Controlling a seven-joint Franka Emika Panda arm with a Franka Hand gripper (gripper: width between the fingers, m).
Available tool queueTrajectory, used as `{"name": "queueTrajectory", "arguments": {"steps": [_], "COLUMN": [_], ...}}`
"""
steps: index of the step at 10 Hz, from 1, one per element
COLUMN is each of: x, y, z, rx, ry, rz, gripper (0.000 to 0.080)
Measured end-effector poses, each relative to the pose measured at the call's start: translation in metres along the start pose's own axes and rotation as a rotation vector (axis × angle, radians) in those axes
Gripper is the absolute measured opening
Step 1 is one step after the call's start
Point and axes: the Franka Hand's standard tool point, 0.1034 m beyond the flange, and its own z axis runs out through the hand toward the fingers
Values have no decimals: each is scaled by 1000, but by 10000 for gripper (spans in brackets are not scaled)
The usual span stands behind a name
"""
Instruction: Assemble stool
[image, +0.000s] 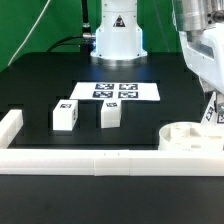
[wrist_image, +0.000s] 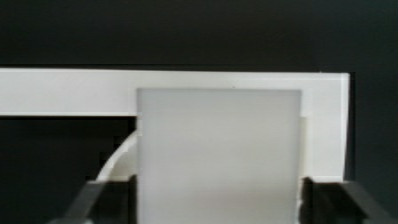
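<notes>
The round white seat (image: 188, 135) lies at the exterior view's right, just behind the front rail. My gripper (image: 210, 108) hangs over its right edge with a white tagged leg (image: 211, 112) between the fingers. In the wrist view that leg (wrist_image: 221, 150) fills the whole space between the two black fingers (wrist_image: 107, 200), and no gap shows on either side. Whether they still press on it I cannot tell. A curved sliver of the seat (wrist_image: 121, 162) shows beside the leg. Two more tagged legs (image: 65, 116) (image: 110, 114) stand apart on the black table.
A long white border rail (image: 100, 160) runs along the front edge and turns up at the exterior view's left (image: 10, 125); in the wrist view the rail (wrist_image: 107, 92) lies beyond the leg. The marker board (image: 120, 91) lies before the arm's base (image: 117, 40).
</notes>
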Motion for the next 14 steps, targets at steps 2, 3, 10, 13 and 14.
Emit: {"name": "queueTrajectory", "arguments": {"steps": [2,3,10,13,14], "x": [-3,-7,-13,-18,-17], "y": [-3,-6,-5,-3,-3], "z": [-6,-13,-14,-13,-13], "rx": [9,20,23,13,12], "ry": [-2,-5,7,9,10], "rz": [-69,-108,-669,-1005,-1091], "gripper": [632,645,649,649,649]}}
